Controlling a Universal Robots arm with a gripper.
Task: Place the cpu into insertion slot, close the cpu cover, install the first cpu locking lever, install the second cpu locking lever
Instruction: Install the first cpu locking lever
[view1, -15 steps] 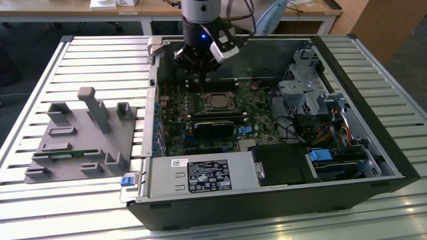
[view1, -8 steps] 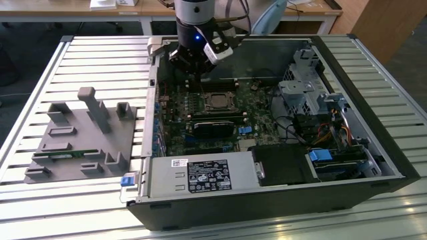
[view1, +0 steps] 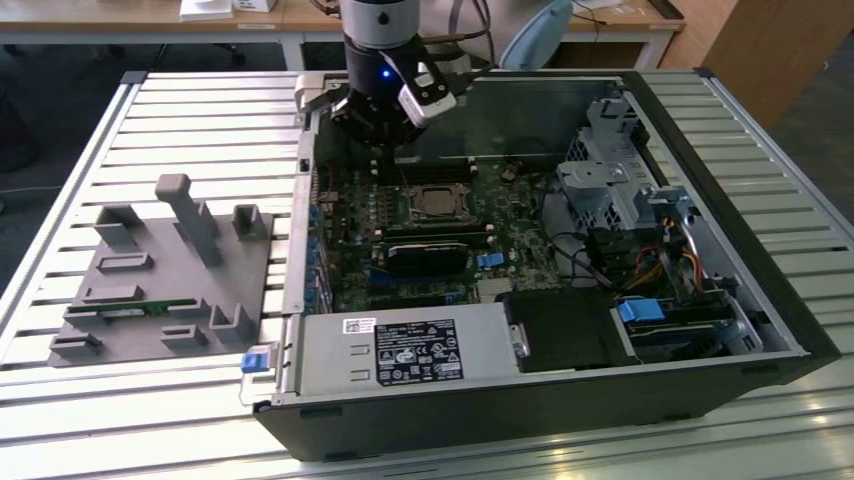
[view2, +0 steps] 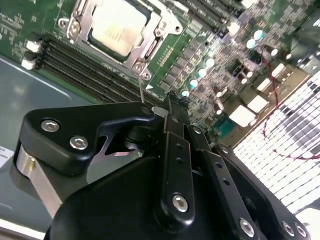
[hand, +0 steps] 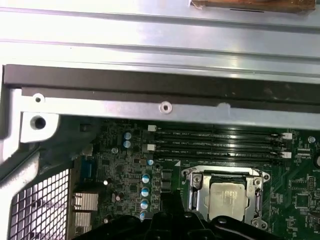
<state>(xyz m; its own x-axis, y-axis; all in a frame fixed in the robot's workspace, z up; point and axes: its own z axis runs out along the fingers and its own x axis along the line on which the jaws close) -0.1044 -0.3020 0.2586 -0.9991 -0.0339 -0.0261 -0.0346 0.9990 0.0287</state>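
Note:
The cpu sits in the insertion slot on the green board, its dull silver top showing in both wrist views. The cpu cover lies flat around the chip as a silvery frame. Near one corner of the socket a thin metal lever rod sticks up. My gripper hovers above the board beside the socket, toward the case's back wall. Its black fingers are shut with nothing between them. In the exterior view the gripper hangs just behind the socket.
The open computer case lies on a slatted table. Black memory slots run beside the socket. A power supply fills the near side and drive bays the exterior view's right. On the left stands a grey fixture holding a memory module.

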